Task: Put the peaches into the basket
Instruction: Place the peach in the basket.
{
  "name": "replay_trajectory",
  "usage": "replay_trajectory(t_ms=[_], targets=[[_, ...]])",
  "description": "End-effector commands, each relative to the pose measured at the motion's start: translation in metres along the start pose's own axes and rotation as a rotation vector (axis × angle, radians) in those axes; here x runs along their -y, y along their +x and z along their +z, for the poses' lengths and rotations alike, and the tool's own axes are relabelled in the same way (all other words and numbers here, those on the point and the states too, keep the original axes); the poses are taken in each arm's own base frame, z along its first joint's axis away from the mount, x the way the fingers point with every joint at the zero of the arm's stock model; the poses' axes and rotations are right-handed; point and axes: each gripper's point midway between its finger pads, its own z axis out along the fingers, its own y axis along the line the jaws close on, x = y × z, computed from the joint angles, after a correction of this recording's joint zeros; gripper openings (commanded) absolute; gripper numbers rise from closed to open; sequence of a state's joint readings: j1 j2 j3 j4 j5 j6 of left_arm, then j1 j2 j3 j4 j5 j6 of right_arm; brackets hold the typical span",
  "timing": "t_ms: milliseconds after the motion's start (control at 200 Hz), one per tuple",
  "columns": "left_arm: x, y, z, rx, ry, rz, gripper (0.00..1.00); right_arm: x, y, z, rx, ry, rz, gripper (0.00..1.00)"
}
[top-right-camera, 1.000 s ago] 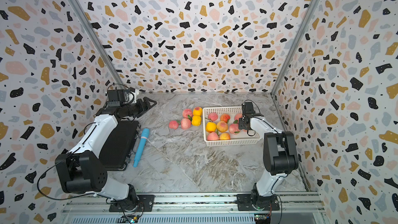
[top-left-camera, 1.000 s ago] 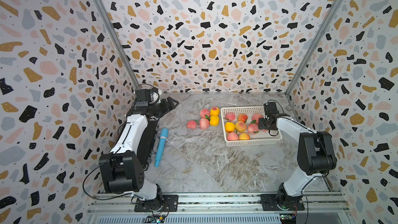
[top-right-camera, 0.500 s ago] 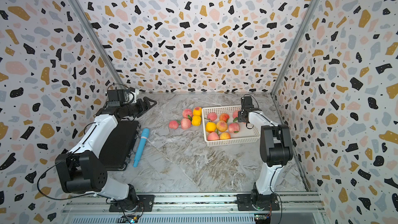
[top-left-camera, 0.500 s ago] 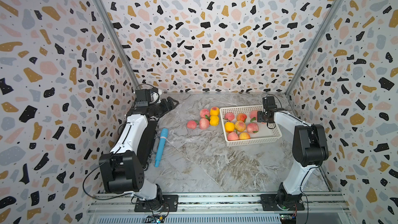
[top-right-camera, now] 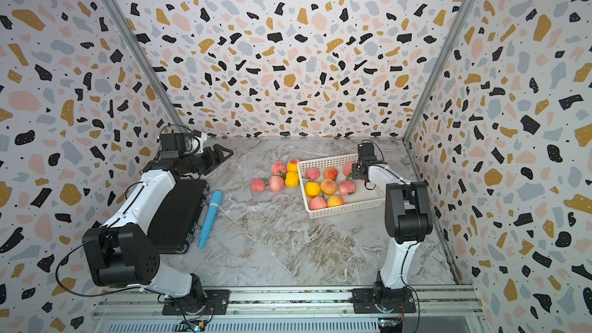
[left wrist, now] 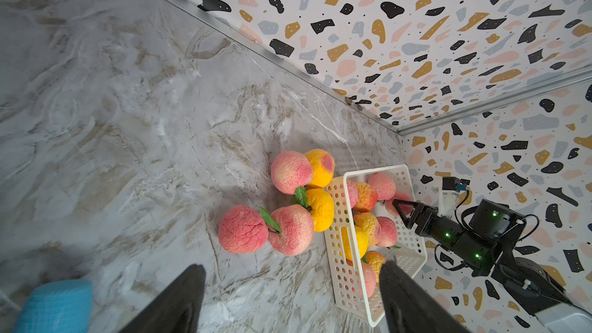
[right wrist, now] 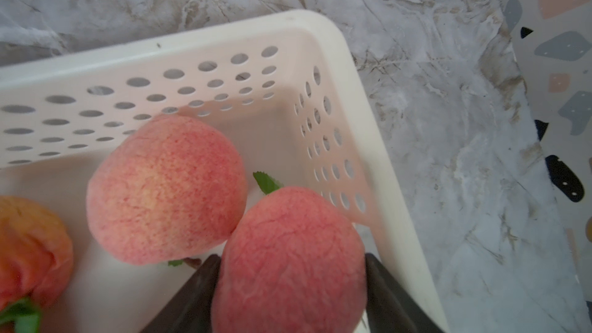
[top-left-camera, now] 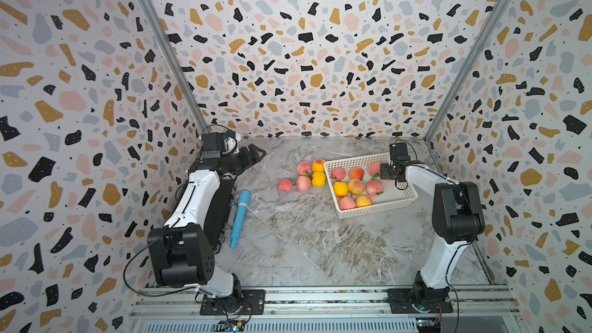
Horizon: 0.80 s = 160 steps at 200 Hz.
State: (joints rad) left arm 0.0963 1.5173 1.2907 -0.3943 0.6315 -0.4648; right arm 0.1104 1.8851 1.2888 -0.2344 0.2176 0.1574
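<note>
Clasps a pink peach (right wrist: 288, 235) by both sides in the right gripper (right wrist: 292, 256), fingers (right wrist: 192, 299) spread to its width, at the far right corner of the basket (right wrist: 224, 36), with the left gripper (left wrist: 291, 265) wide open, empty, far left, and five peaches (top-left-camera: 303, 184) just left of it.

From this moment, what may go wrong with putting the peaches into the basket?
The right hand holds a peach near the basket corner, against a neighbouring peach; once released, it may roll. The five loose peaches lie touching each other, so the open left hand may scatter them.
</note>
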Motion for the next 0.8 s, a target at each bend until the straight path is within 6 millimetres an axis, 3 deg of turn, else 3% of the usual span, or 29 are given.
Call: replay_trajectory(t_ms=[0, 365, 531, 796], targets=[[0.001, -0.002, 0.002, 0.004, 0.022, 0.008, 0.86, 0.005, -0.01, -0.022, 0.049, -0.004, 0.031, 0.76], [0.002, 0.009, 0.012, -0.04, -0.025, 0.057, 0.86, 0.01, 0.0, -0.073, 0.104, -0.059, 0.093, 0.83], [0.017, 0.025, 0.024, -0.087, -0.052, 0.148, 0.86, 0.01, 0.015, -0.092, 0.127, -0.095, 0.13, 0.83], [0.06, 0.054, 0.076, -0.199, -0.107, 0.375, 0.85, -0.002, 0.039, -0.113, 0.169, -0.211, 0.187, 0.82]])
